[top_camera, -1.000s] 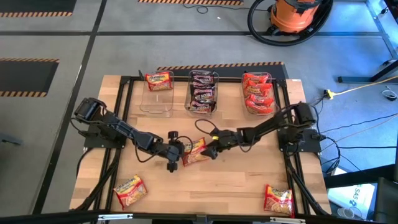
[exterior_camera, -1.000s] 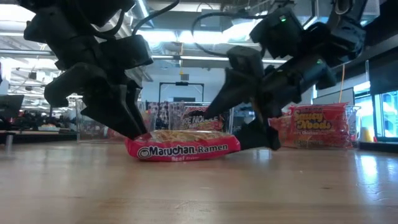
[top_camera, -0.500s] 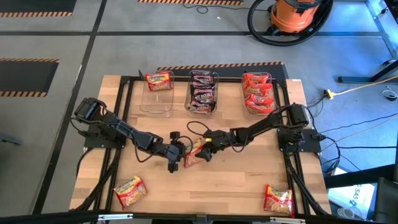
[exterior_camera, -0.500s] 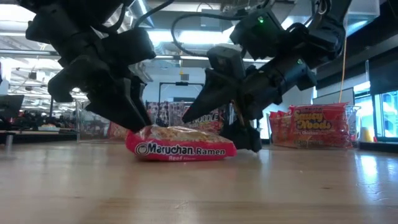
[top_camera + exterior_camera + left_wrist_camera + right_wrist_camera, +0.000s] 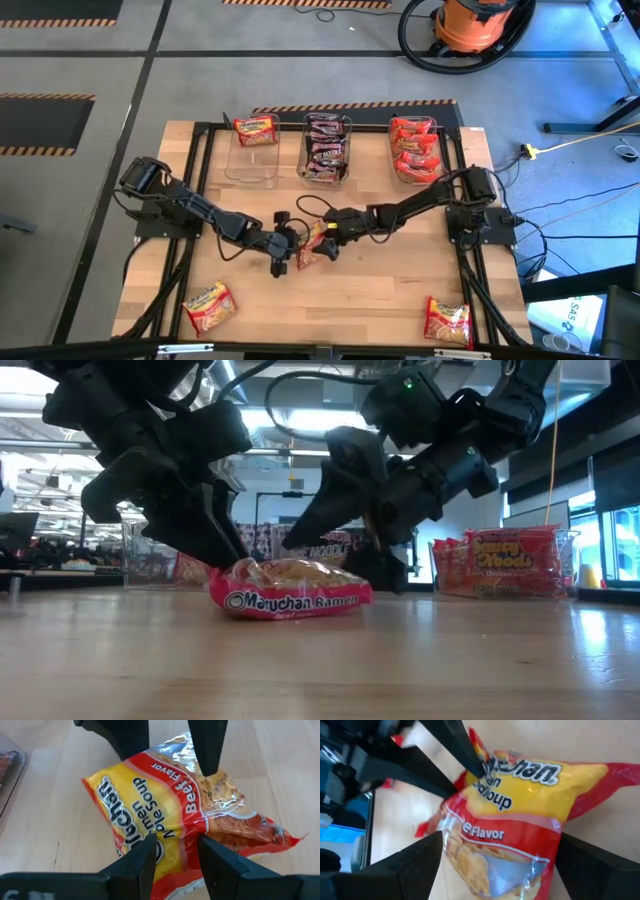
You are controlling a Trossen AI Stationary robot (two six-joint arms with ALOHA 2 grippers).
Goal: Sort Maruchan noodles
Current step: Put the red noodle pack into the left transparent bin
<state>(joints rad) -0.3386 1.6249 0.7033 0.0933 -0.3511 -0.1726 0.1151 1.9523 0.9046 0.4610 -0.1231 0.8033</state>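
Observation:
A red and yellow Maruchan noodle packet [image 5: 309, 244] [image 5: 290, 596] lies on its flat underside at the table's middle. My left gripper [image 5: 285, 250] [image 5: 176, 851] is at the packet's left end and shut on it. My right gripper [image 5: 323, 237] [image 5: 501, 840] comes from the right and is open. Its fingers stand on either side of the packet's right end [image 5: 520, 815]. Two more packets lie flat near the table's near edge, one on the left [image 5: 208, 305] and one on the right [image 5: 447, 320]. My left gripper pinches the packet's left edge [image 5: 172, 837] between its two fingers, slanting down from the table's left. The packet stays on the table and bulges upward in the middle [image 5: 295, 572]. My right gripper has the packet's right end between its open fingers; I cannot tell whether they touch it.
Three clear tubs stand in a row along the far edge. The left tub [image 5: 250, 160] holds one red-yellow packet, the middle tub [image 5: 327, 150] holds dark packets and the right tub [image 5: 415, 150] holds red ones. Bare wood lies between the arms and the near edge.
My right gripper has moved toward the table's left, and its open fingers have come around the packet's right end. The packet has been crowded shorter and has humped up in the middle, while its left end has stayed in my left gripper.

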